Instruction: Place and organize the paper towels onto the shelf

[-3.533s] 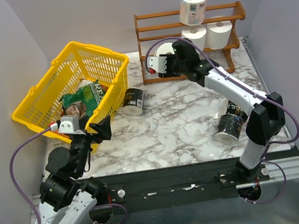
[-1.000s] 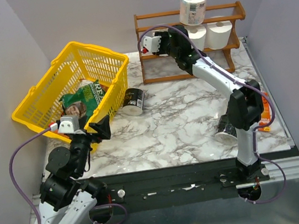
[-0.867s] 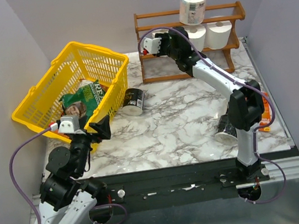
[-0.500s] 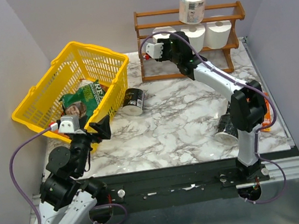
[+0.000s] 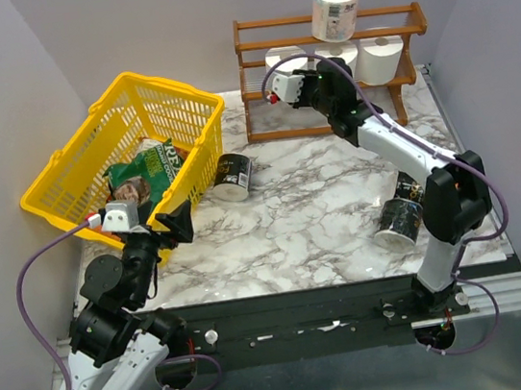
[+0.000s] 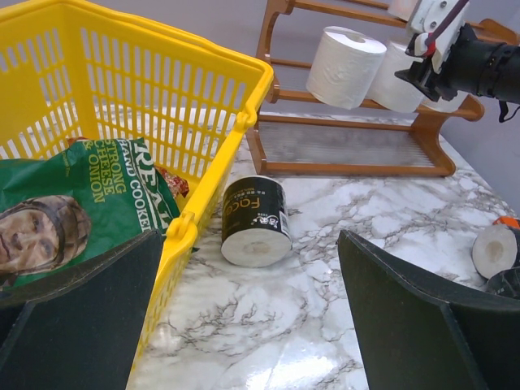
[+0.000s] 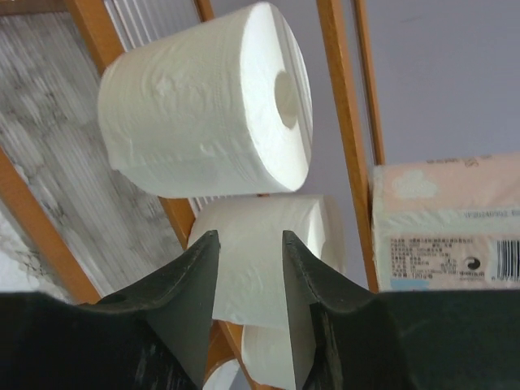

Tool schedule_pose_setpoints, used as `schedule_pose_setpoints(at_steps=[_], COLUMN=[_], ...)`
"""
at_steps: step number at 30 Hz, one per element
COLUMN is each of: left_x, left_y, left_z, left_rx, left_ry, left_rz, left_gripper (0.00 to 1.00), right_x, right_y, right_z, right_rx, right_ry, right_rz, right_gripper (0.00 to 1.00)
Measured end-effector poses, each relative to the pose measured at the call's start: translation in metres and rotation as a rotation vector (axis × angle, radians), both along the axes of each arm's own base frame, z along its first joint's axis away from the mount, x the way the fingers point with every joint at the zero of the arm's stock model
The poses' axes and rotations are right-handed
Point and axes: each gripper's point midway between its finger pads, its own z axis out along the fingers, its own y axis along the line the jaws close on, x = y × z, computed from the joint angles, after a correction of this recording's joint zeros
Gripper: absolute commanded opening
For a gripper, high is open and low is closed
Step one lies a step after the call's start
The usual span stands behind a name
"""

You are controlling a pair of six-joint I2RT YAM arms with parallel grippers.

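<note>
The shelf (image 5: 276,26) stands at the back right. The wrapped paper towel (image 5: 336,10) stands on its top rail. Three bare white rolls lie on the middle tier: left (image 5: 278,59), middle (image 5: 346,55) partly behind my arm, right (image 5: 384,58). My right gripper (image 5: 320,78) hovers just in front of that tier, open and empty. In the right wrist view the right gripper (image 7: 250,244) frames the middle roll (image 7: 268,260) behind it, below the left roll (image 7: 211,122). My left gripper (image 5: 173,225) is wide open and empty near the basket; in its own view (image 6: 244,325) nothing lies between the fingers.
A yellow basket (image 5: 136,140) holding a green packet (image 5: 145,167) sits at the left. A black-wrapped cylinder (image 5: 236,176) lies beside it, also in the left wrist view (image 6: 254,221). Another black cylinder (image 5: 402,219) lies under my right arm. The wrapped roll (image 7: 447,227) shows at the right wrist view's right.
My right gripper carried a bare roll to the shelf's left end, let it go on the middle tier, then drew back and to the right. The left arm has not moved.
</note>
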Motion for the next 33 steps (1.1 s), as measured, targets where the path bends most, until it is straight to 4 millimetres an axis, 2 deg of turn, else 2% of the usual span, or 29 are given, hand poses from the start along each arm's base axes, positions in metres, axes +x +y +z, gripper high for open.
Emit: schedule_pose_setpoints(at_steps=[8, 13, 17, 25, 33], left_x=[0.000, 0.001, 0.003, 0.006, 0.007], left_y=[0.000, -0.001, -0.001, -0.001, -0.001], left_z=[0.000, -0.002, -0.004, -0.007, -0.008], left_rx=[0.001, 0.005, 0.012, 0.021, 0.024], left_ry=[0.001, 0.007, 0.016, 0.026, 0.031], left_rz=[0.000, 0.001, 0.004, 0.016, 0.020], left_gripper=[0.99, 0.99, 0.99, 0.99, 0.99], right_x=[0.013, 0.020, 0.027, 0.039, 0.037], right_y=[-0.050, -0.072, -0.077, -0.078, -0.081], right_z=[-0.015, -0.014, -0.016, -0.034, -0.041], right_rx=[-0.001, -0.001, -0.006, -0.015, 0.001], right_ry=[0.022, 0.012, -0.001, 0.001, 0.010], right_rz=[-0.093, -0.132, -0.141, -0.147, -0.156], right_gripper=[0.41, 0.41, 0.41, 0.41, 0.42])
